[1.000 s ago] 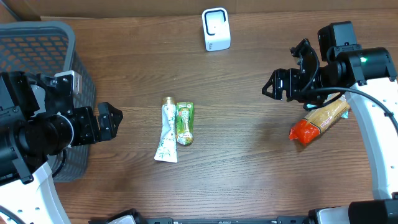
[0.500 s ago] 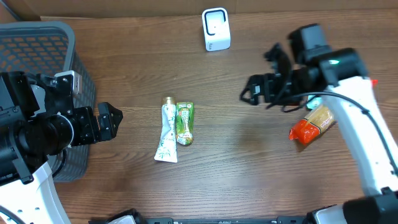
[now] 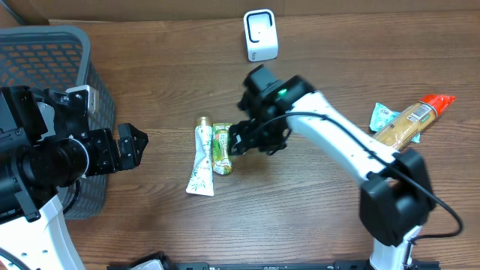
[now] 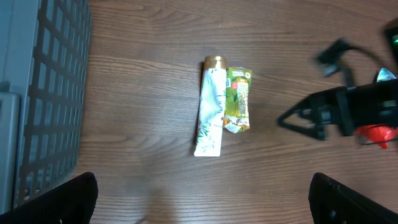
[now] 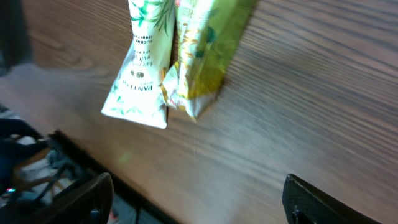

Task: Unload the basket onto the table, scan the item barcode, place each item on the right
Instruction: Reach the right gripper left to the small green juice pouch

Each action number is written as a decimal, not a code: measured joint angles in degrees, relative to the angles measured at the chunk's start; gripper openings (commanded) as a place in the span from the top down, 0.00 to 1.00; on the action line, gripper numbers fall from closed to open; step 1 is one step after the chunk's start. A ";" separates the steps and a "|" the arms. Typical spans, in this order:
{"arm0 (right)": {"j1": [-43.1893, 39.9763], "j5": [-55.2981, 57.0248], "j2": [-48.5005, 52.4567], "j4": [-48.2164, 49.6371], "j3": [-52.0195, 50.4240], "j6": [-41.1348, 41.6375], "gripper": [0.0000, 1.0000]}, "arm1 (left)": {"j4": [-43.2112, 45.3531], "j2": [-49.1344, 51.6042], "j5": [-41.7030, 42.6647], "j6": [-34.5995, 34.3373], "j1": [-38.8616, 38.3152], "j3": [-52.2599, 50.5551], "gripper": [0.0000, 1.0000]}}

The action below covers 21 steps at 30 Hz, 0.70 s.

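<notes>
The right gripper is fairly wide open but closing, empty, beside the pouch; the left gripper is spread wide, empty

Matt wood table; glossy green sachet

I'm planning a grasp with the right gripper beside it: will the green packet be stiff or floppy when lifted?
Probably floppy: the green packet looks like a thin, crinkled sachet, so it may sag from an end pinch. Likely light and, lying flat, unlikely to roll. It seems to touch the white tube, so a push could shift both.
</notes>
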 measured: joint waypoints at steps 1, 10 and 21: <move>1.09 0.76 0.90 1.14 -0.04 1.20 0.16 | 0.00 0.00 0.00 0.00 0.00 0.00 0.00; 4.74 6.97 6.56 11.02 -0.04 8.90 0.29 | 0.00 0.00 0.00 0.00 0.00 0.00 0.00; 5.38 8.94 11.61 15.13 -0.07 11.89 0.33 | 0.00 0.00 0.00 0.00 0.00 0.00 0.00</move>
